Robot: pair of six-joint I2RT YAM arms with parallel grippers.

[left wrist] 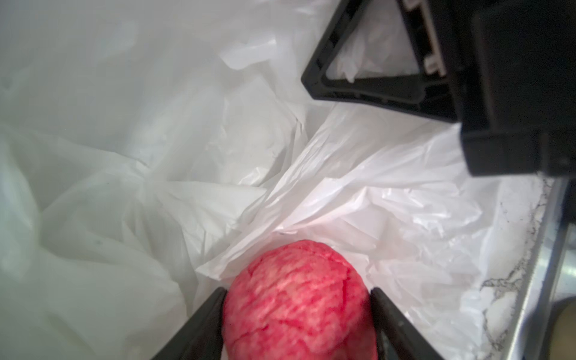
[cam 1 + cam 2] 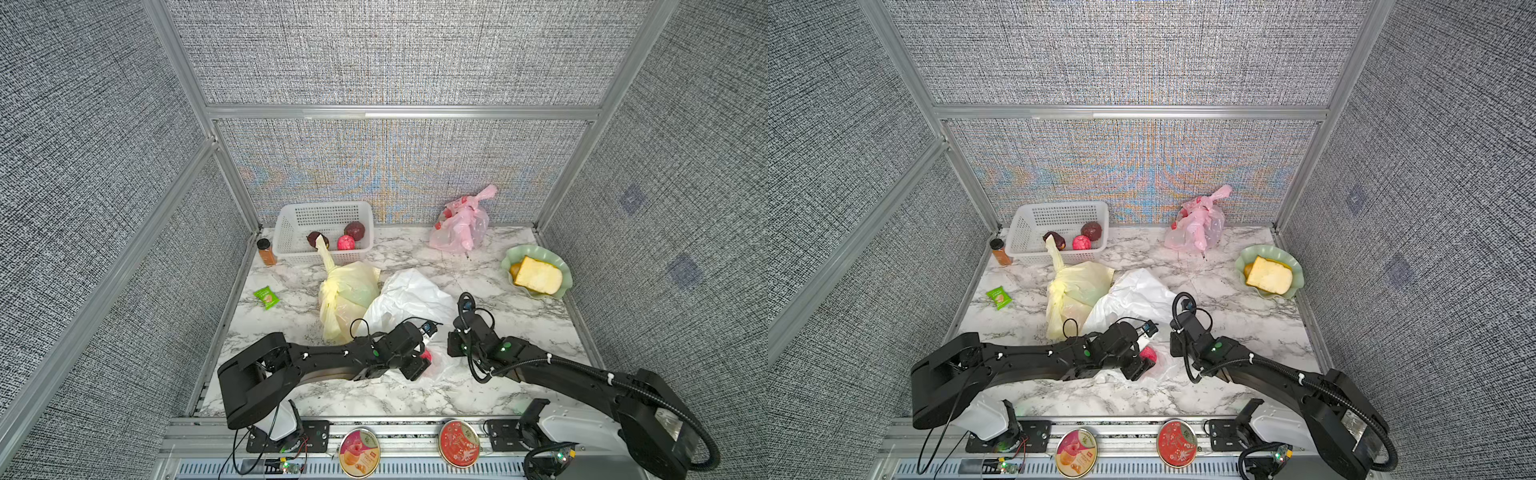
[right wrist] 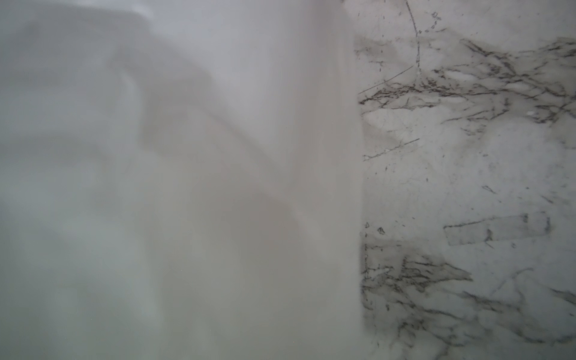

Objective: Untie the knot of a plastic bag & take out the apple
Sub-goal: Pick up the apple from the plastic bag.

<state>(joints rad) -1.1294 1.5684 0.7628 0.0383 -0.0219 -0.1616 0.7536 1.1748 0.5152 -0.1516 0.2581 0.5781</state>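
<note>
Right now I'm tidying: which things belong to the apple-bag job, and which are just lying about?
Job: white plastic bag, apple, left gripper.
Lying about: yellow bag, pink bag, white basket, spice jar, green sachet, bread dish.

Left end effector (image 2: 1142, 360) at the apple (image 2: 1149, 354) on the crumpled white bag (image 2: 1133, 295), toward the desk's (image 2: 1246, 299) front edge, right end effector (image 2: 1177, 348) just beside.
</note>
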